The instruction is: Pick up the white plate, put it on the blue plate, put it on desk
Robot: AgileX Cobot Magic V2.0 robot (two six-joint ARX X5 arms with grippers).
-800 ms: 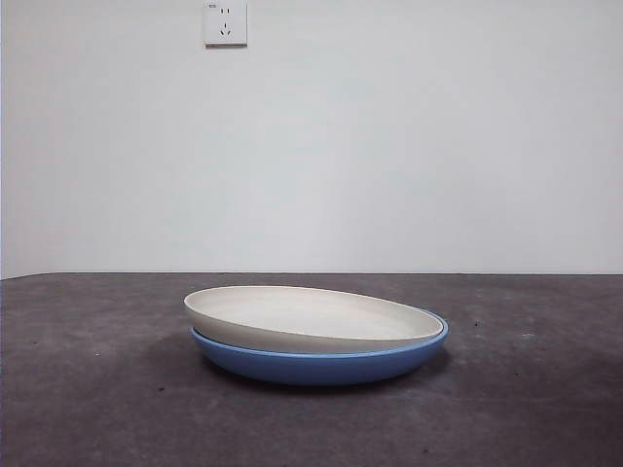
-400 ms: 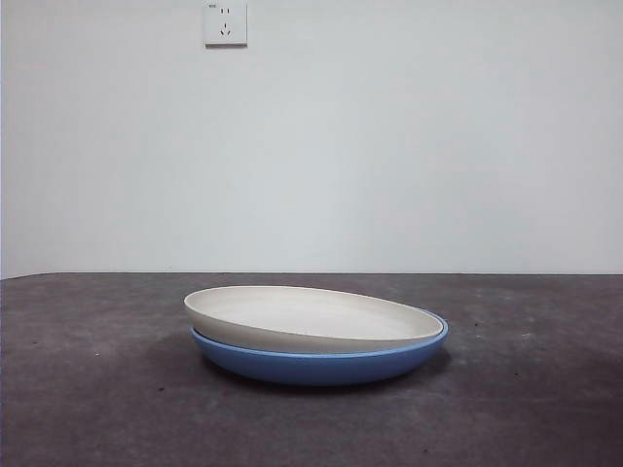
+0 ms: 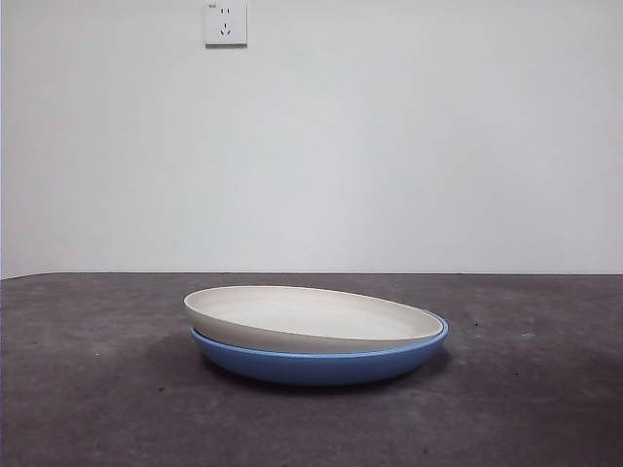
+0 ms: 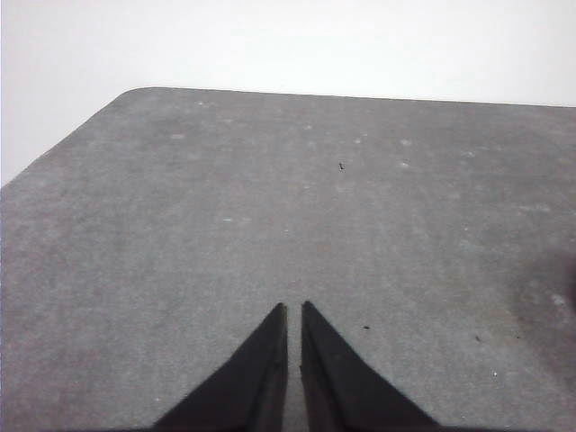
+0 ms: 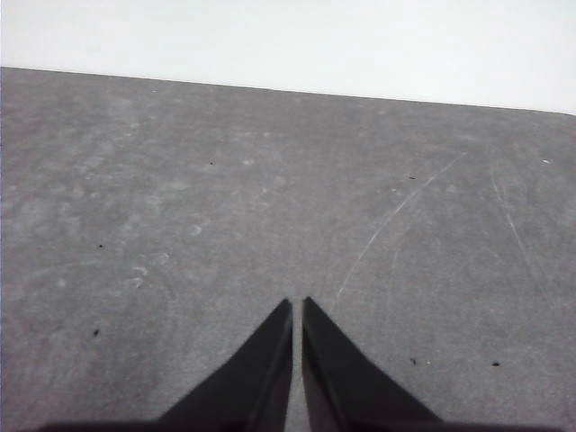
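Both pincers idle: left pincer (image 4: pixel 293 310) clenched on nothing, hanging over bare tabletop (image 4: pixel 270 207); right pincer (image 5: pixel 297 306) likewise pinched closed and empty, no plate in either wrist view. Out in the front view, the white plate (image 3: pixel 307 316) sits inside the blue plate (image 3: pixel 321 365), mid-tabletop, face up but tilted, one side of its rim riding high, the other nearly level with the blue rim. I judge it stiff, light, breakable, matte enough to hold. Round, so no long axis. I'd pinch the raised rim on the high side.
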